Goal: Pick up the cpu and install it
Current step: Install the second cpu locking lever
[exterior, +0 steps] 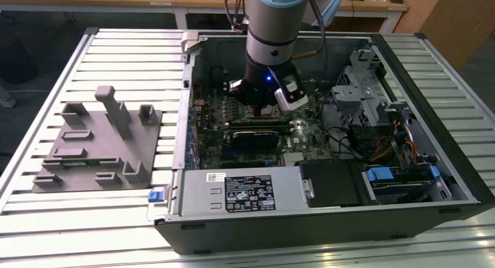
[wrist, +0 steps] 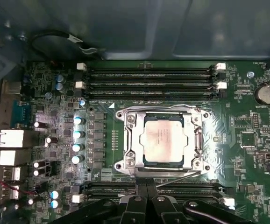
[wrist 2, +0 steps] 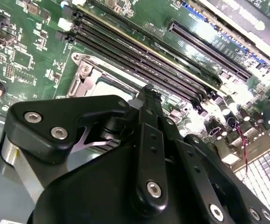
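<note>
The cpu [wrist: 165, 139], a small square chip with a silver-grey top, lies flat inside the metal socket frame [wrist: 125, 140] on the green motherboard [wrist: 252, 140]. My gripper [wrist: 146, 190] hangs just above the board beside the socket's edge, its two black fingers pressed together with nothing between them. In the second wrist view the gripper [wrist 2: 148, 94] closes to a point over the socket frame [wrist 2: 84, 74]. In the exterior view the gripper [exterior: 261, 107] reaches down into the open computer case [exterior: 433, 76], over the middle of the board.
A grey tray [exterior: 97, 146] with upright blocks lies on the slatted table at the exterior view's left. Inside the case are a power supply [exterior: 240, 189], a drive cage [exterior: 363, 94], cables, and memory slots [wrist: 149, 79] flanking the socket.
</note>
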`<action>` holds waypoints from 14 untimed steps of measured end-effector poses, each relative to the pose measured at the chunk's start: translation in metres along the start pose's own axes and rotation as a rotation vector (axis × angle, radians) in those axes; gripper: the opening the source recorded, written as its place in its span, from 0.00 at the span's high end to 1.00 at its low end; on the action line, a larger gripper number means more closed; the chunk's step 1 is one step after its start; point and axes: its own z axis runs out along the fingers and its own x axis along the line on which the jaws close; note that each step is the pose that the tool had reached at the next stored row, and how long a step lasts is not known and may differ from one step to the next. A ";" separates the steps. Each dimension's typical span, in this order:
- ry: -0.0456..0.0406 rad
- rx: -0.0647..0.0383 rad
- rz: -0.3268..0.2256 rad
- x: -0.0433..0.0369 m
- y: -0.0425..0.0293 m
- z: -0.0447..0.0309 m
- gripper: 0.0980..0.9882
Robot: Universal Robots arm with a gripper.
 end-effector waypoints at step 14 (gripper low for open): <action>0.0008 -0.068 -0.001 0.0016 -0.0131 0.0082 0.99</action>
